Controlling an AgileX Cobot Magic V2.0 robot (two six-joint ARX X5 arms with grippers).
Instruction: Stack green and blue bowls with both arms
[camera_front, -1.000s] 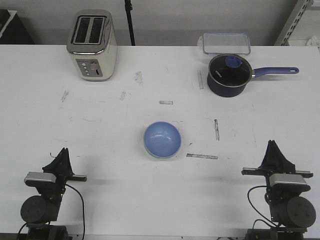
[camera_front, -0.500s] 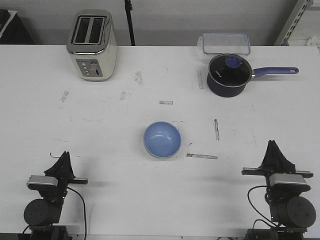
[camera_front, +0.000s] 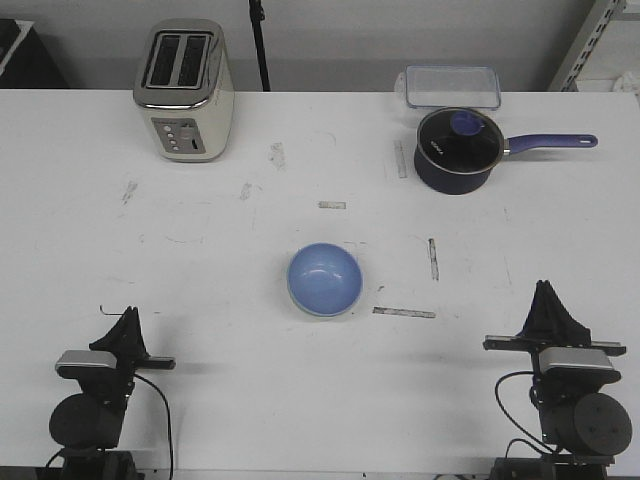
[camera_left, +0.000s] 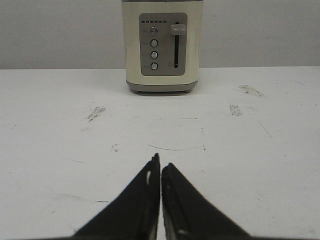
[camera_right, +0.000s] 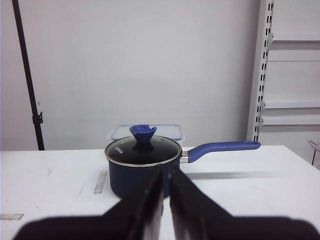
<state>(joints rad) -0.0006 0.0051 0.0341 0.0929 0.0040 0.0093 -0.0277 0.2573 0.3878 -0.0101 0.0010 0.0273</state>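
We see both arms parked at the near desk edge, the left tool (camera_front: 128, 322) and right tool (camera_front: 545, 298) each pinched nearly closed on nothing. One blue bowl (camera_front: 325, 279) sits mid-desk, upright, between the arms; a pale rim under its near edge may be the green bowl, though we cannot tell for sure. If so, we judge the stack done and should hold clear of it. The white desk (camera_front: 200, 260) is scuffed and tape-marked; a toaster (camera_front: 184, 90), lidded saucepan (camera_front: 458, 150) and clear container (camera_front: 452, 87) stand along the far side.

a light blue bowl (camera_front: 325, 279) sits upright, mouth up, at the table's middle.
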